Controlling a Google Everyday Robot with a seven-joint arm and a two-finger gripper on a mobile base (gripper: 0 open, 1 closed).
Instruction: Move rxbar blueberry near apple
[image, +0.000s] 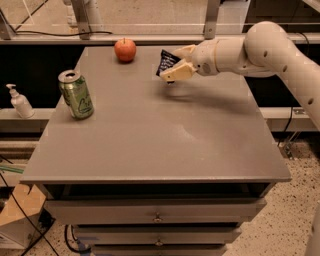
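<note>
The rxbar blueberry (166, 62), a dark navy wrapper with white lettering, is held in my gripper (177, 62) above the grey table top (150, 130), lifted off the surface. The gripper's cream fingers are shut on the bar. The white arm reaches in from the right. The red-orange apple (125, 49) sits near the table's far edge, a short way left of the bar.
A green soda can (76, 94) stands at the table's left side. A white pump bottle (20, 102) stands on a lower shelf off the left edge. Metal frame posts (80, 17) rise behind the table. Drawers (157, 215) sit below the front edge.
</note>
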